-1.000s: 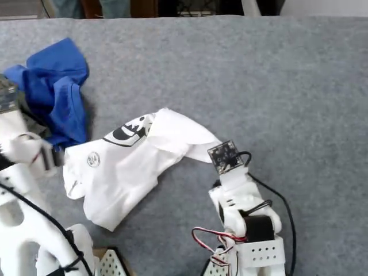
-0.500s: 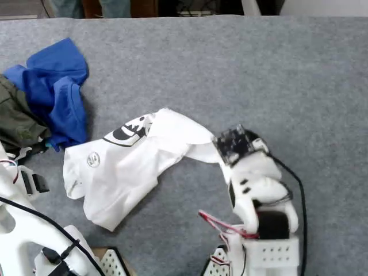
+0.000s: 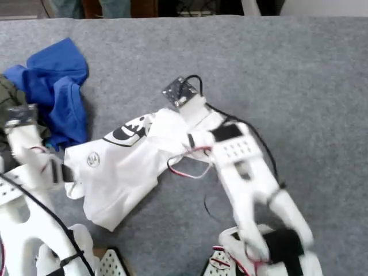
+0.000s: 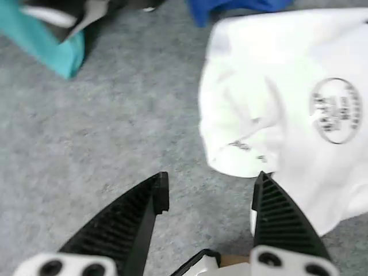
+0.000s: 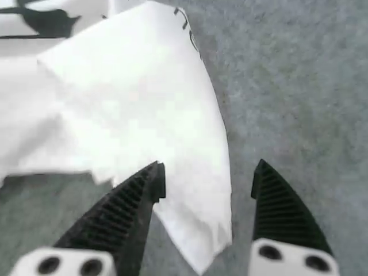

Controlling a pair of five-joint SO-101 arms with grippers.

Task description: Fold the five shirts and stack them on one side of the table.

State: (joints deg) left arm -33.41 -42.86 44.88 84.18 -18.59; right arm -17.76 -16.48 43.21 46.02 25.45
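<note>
My left gripper (image 4: pixel 213 178) and right gripper (image 5: pixel 210 167) gape wide, empty, at the crumpled white shirt (image 3: pixel 123 172), centre-left. A blue shirt (image 3: pixel 54 86) lies bunched upper left. I judge nothing folded or stacked yet.

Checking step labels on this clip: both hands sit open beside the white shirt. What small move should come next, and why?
Probably lower the right hand and close it on the edge of the crumpled white cloth shirt. That edge lies right under the hand's open span, and the shirt is bunched, not spread. The left hand, also open, hangs at another corner, ready to pull against it.
</note>
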